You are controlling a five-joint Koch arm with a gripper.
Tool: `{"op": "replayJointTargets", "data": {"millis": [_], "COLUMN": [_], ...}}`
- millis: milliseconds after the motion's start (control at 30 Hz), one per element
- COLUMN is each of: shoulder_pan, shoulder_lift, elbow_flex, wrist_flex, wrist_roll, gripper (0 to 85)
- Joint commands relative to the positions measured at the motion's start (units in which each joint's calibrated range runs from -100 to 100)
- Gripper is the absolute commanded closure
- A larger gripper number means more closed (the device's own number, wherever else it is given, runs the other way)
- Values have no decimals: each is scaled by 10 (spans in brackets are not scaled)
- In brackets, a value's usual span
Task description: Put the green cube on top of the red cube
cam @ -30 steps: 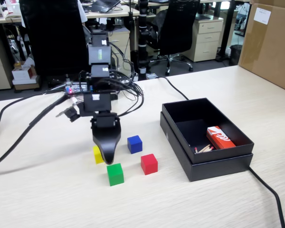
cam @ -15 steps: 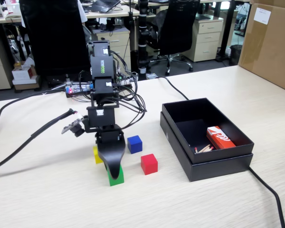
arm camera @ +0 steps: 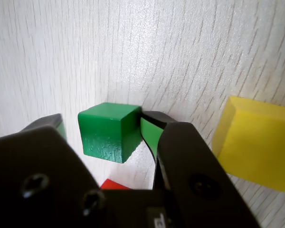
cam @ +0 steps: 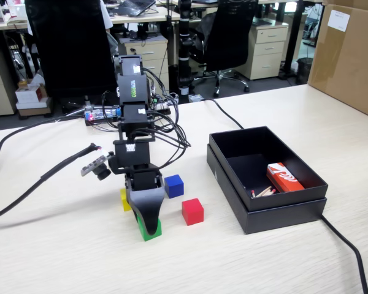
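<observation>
The green cube [cam: 153,231] sits on the pale wooden table, partly hidden behind my black gripper [cam: 148,224] in the fixed view. In the wrist view the green cube [arm camera: 109,130] lies between my green-padded jaws. The right pad [arm camera: 149,135] touches its side and the left pad [arm camera: 57,124] stands a small gap away. My gripper [arm camera: 102,126] is open around the cube, down at table level. The red cube [cam: 192,211] stands on the table just right of the gripper. Only a corner of it [arm camera: 115,185] shows in the wrist view.
A yellow cube [cam: 124,199] sits close behind-left of the gripper and shows large in the wrist view [arm camera: 256,142]. A blue cube [cam: 173,185] is behind the red one. A black open box [cam: 276,211] with a red-and-white packet [cam: 284,177] stands at the right. Cables trail left.
</observation>
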Motion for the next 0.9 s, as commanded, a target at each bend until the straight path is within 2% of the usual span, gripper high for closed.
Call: {"op": "replayJointTargets", "data": {"millis": [0,167,200,600,867], "shoulder_pan": [5,4,4,3,9], "shoulder_lift": [-10,-10,-9,-40,-194], "elbow_flex": [41,43,44,24,24], "wrist_flex": [-1,-1,-2,-2,-39], "wrist_roll": [-11,-17,-18,-19,23], "gripper": [652,834,847,848,847]}}
